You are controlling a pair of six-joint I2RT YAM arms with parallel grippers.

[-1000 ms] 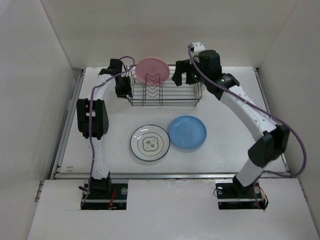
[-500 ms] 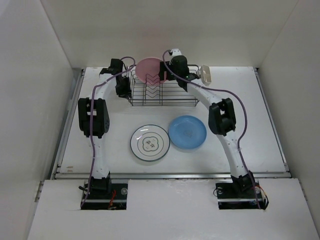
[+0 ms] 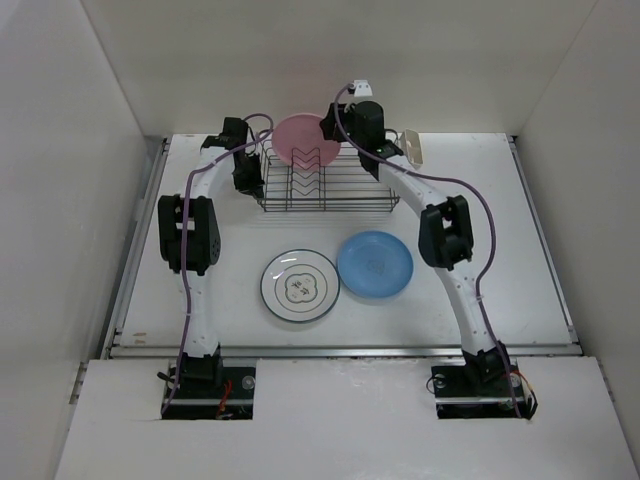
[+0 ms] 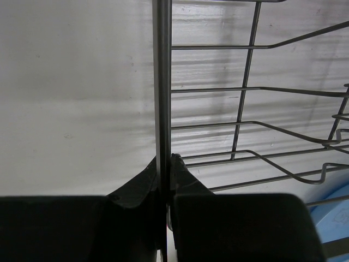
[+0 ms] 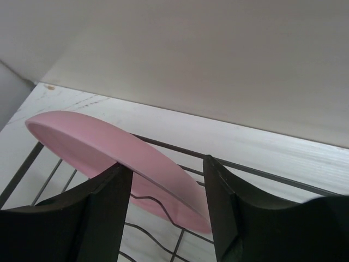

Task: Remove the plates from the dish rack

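One pink plate (image 5: 109, 144) in rack (image 3: 325, 210); right gripper (image 5: 163, 166) spread astride its rim, left gripper (image 4: 165, 164) pinching a rack wire; shallow bite could let it slip.

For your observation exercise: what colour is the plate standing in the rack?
The plate is plain pink, clearest in the right wrist view.

I count three plates in all: one pink plate (image 3: 305, 140), one white plate with a dark rim (image 3: 299, 286), one blue plate (image 3: 374, 264). There is one dish rack (image 3: 325, 195) and one cream cup (image 3: 412, 146). I have two arms in view, one left arm (image 3: 190, 235) and one right arm (image 3: 447, 235).
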